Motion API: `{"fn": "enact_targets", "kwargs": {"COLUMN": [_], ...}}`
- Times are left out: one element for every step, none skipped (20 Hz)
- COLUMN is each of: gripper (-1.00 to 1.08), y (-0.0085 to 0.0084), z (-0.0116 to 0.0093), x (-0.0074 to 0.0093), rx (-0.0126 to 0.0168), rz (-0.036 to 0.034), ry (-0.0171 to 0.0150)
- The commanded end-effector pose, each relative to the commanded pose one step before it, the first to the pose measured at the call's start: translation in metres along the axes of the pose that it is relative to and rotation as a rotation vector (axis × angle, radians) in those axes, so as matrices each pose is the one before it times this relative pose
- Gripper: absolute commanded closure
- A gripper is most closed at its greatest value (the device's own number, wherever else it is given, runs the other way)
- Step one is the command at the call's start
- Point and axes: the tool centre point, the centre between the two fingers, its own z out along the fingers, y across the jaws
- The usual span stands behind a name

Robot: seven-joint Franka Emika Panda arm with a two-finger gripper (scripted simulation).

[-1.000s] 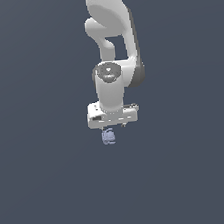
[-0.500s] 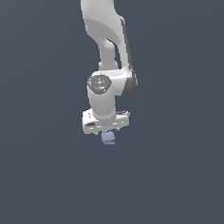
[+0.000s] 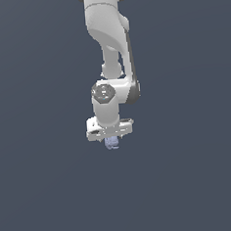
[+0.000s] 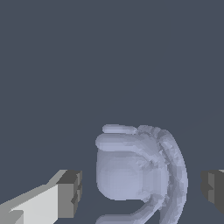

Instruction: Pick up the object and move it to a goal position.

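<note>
The object (image 3: 111, 143) is a small pale lavender-blue lumpy blob with ridged lobes, lying on the dark grey floor. In the exterior view my white gripper (image 3: 111, 139) hangs straight down over it and hides its top; the fingers do not show there. In the wrist view the object (image 4: 135, 175) lies between my two fingertips (image 4: 70, 194), with a narrow gap on each side. The gripper (image 4: 140, 189) is open around the object and does not touch it.
A plain dark grey floor (image 3: 191, 180) fills both views. The white arm (image 3: 109, 39) rises from the gripper toward the top of the exterior view. No other objects or edges show.
The gripper has come down a little over the object, and the upper arm links have shifted above it. The object has not moved.
</note>
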Motion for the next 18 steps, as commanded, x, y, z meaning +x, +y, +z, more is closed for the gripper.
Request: {"fn": "enact_targets", "kwargs": {"gripper": [-0.92, -0.92, -0.92, -0.92, -0.92, -0.92, -0.92, 1.08, 1.08, 1.08, 1.08, 1.08, 1.08, 1.08, 1.08, 1.08, 1.08, 1.08], "y": [0.00013, 0.00018, -0.00021, 0.00015, 0.00013, 0.00009, 0.00004, 0.0, 0.0, 0.0, 0.0, 0.0, 0.0, 0.0, 0.0, 0.0, 0.0, -0.00004], "z": [0.01303, 0.00377, 0.00279, 0.00217, 0.00138, 0.00068, 0.00018, 0.0, 0.0, 0.0, 0.0, 0.0, 0.0, 0.0, 0.0, 0.0, 0.0, -0.00062], "x": [-0.00063, 0.00001, 0.00018, 0.00024, 0.00032, 0.00032, 0.00015, 0.0, 0.0, 0.0, 0.0, 0.0, 0.0, 0.0, 0.0, 0.0, 0.0, 0.00018], "rx": [0.00011, 0.0, -0.00001, 0.0, 0.0, 0.0, 0.0, 0.0, 0.0, 0.0, 0.0, 0.0, 0.0, 0.0, 0.0, 0.0, 0.0, -0.00014], "rz": [-0.0006, 0.0, -0.00062, 0.0, 0.0, 0.0, 0.0, 0.0, 0.0, 0.0, 0.0, 0.0, 0.0, 0.0, 0.0, 0.0, 0.0, -0.00009], "ry": [-0.00036, 0.0, 0.0003, 0.0, 0.0, 0.0, 0.0, 0.0, 0.0, 0.0, 0.0, 0.0, 0.0, 0.0, 0.0, 0.0, 0.0, 0.00067]}}
